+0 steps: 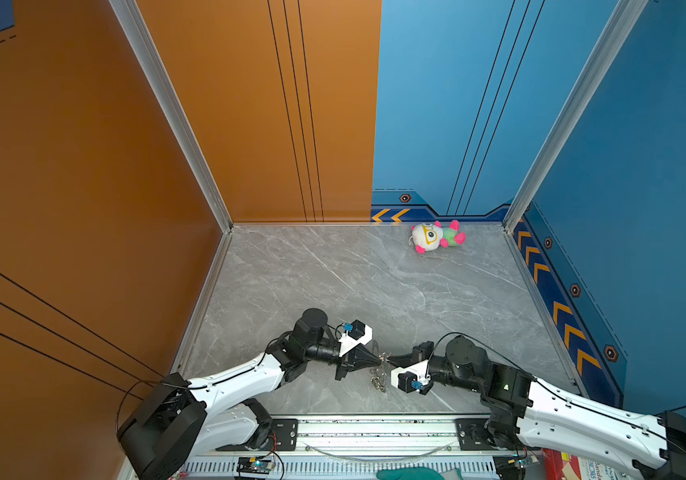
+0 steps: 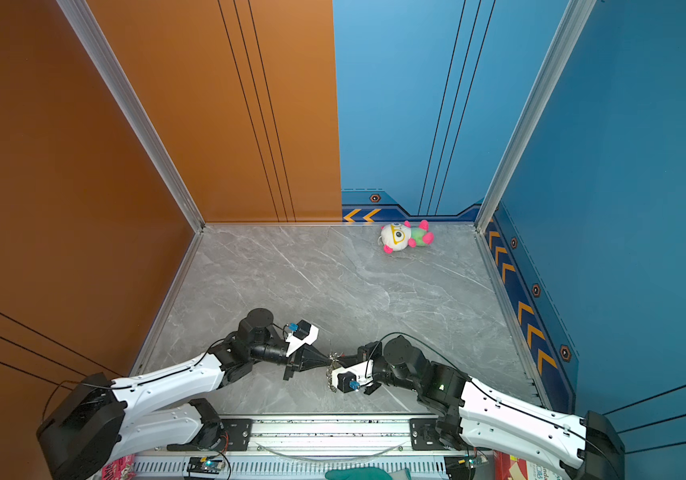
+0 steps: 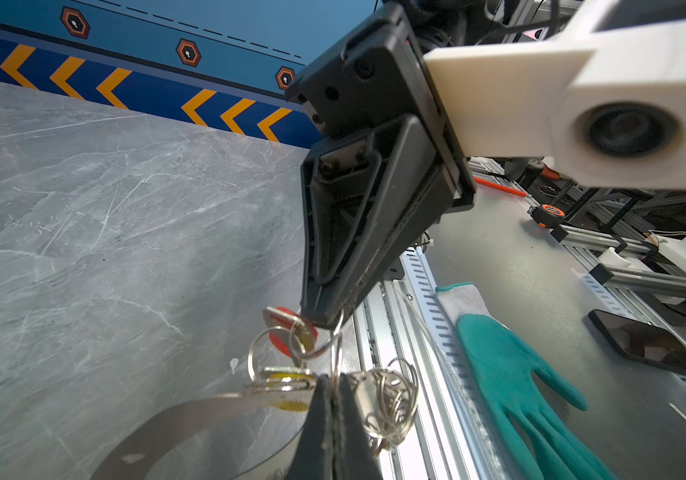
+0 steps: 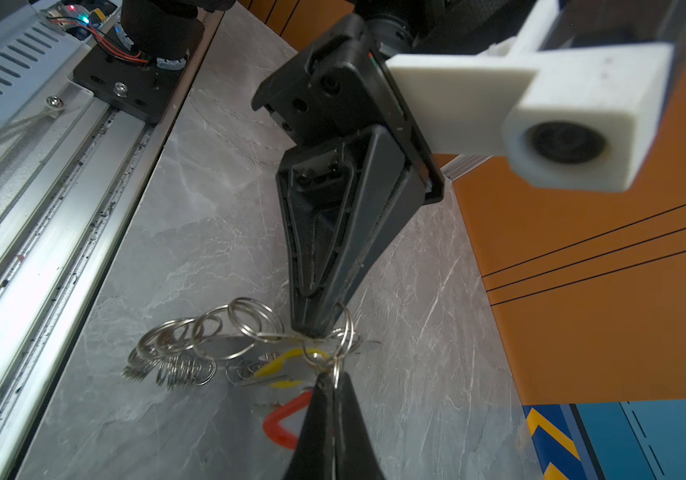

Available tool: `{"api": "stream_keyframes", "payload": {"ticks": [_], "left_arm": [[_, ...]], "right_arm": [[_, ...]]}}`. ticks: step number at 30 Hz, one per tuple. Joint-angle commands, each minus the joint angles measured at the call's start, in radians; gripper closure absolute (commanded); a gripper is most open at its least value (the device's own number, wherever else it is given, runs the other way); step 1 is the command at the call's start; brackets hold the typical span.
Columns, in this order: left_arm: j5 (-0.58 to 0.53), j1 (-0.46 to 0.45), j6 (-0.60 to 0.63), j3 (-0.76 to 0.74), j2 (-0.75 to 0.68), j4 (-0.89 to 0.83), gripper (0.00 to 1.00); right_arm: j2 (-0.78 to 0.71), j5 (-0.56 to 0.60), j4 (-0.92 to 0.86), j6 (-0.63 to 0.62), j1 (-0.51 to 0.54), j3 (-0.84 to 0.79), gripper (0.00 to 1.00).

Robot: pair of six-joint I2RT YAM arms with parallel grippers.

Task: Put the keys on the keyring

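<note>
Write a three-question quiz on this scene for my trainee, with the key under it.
1. True or false: the left gripper and the right gripper are both shut, each pinching a wire ring.
2. The plush toy lies: A) by the back wall, far from both grippers; B) between the two grippers; C) in the left gripper.
3. Fill in: next to the yellow key hangs a second key, whose head is ____.

Key
1. True.
2. A.
3. Red: the red key.
</note>
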Motion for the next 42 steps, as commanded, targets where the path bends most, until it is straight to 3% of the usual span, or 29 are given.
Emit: {"api": "stream_keyframes", "payload": {"ticks": [1, 10, 26, 33, 42], "left_arm": [[0.027, -0.001, 0.012, 0.032, 0.008, -0.019, 1.00], [0.006, -0.009, 0.038, 0.045, 0.012, -0.064, 1.00], [0.002, -0.033, 0.074, 0.072, 0.029, -0.135, 1.00], [-0.006, -0.037, 0.077, 0.073, 0.027, -0.142, 1.00], [-0.006, -0.037, 0.079, 0.078, 0.034, -0.143, 1.00]], "right_arm": [[0.003, -0.002, -0.064, -0.041, 0.010, 0.059, 1.00], [0.025, -0.013, -0.178, -0.116, 0.011, 0.138, 1.00], [0.198, -0.035, -0.366, -0.287, -0.003, 0.338, 1.00], [0.240, -0.064, -0.378, -0.320, -0.005, 0.378, 0.98], [0.263, -0.075, -0.260, -0.286, -0.002, 0.337, 0.90]]}}
